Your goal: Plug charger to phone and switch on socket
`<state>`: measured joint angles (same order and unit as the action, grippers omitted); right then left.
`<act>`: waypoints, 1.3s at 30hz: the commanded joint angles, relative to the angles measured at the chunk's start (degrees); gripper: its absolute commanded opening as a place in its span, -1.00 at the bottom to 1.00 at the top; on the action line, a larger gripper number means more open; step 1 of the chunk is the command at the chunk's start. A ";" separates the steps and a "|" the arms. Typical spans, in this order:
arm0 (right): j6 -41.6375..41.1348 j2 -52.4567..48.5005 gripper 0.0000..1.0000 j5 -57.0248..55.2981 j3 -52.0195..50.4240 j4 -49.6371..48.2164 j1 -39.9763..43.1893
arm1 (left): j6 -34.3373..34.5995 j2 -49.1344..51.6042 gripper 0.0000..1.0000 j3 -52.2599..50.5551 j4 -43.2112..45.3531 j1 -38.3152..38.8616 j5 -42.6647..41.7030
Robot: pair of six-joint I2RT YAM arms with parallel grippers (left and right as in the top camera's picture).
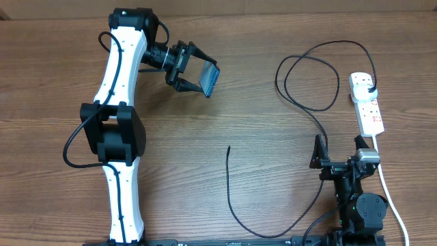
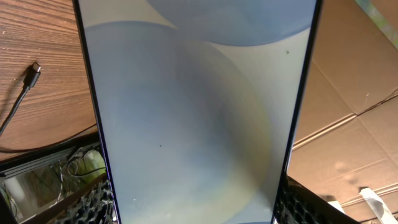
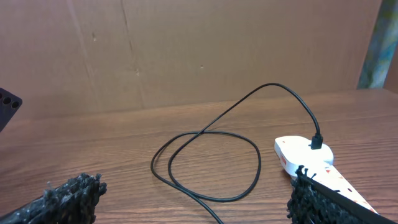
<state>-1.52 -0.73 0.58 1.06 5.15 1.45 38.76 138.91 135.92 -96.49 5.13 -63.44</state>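
Note:
My left gripper point(image 1: 203, 75) is shut on the phone point(image 1: 210, 80) and holds it up off the table at the back left. In the left wrist view the phone's pale blue screen point(image 2: 199, 106) fills the frame between the fingers point(image 2: 93, 202). The charger is a thin black cable. Its connector tip point(image 1: 228, 148) lies loose mid-table and also shows on the wood as a small tip point(image 2: 34, 68). The cable loops point(image 1: 307, 75) to a black plug point(image 1: 369, 87) in the white socket strip point(image 1: 369, 109). My right gripper point(image 1: 338, 152) stands open near the front right, with the cable loop point(image 3: 211, 155) and socket point(image 3: 298, 155) ahead of it.
The socket's white lead point(image 1: 390, 195) runs down the right edge past the right arm's base. The left arm's white and black body point(image 1: 116, 130) stretches along the left side. A brown cardboard wall point(image 3: 186, 50) stands behind the table.

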 commanded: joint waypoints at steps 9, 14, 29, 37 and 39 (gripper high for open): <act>0.07 0.39 0.99 -0.70 -0.57 -0.31 -0.22 | -1.55 0.04 -0.92 1.77 -0.35 -0.44 -2.60; 0.09 0.39 1.00 -0.70 -0.57 -0.31 -0.22 | -1.57 0.04 -0.92 1.77 -0.35 -0.46 -2.58; 0.07 0.39 1.00 -0.70 -0.57 -0.31 -0.22 | -1.73 0.04 -0.92 1.77 -0.33 0.15 -7.89; 0.07 0.39 1.00 -0.70 -0.57 -0.31 -0.22 | -2.21 0.04 -0.92 1.77 -0.33 0.15 -7.98; 0.07 0.39 1.00 -0.70 -0.57 -0.31 -0.22 | -2.19 0.04 -0.92 1.77 -0.33 0.15 -7.98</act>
<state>-1.50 -0.73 0.58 1.06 5.19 1.45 38.35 138.91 135.92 -96.51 5.17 -68.18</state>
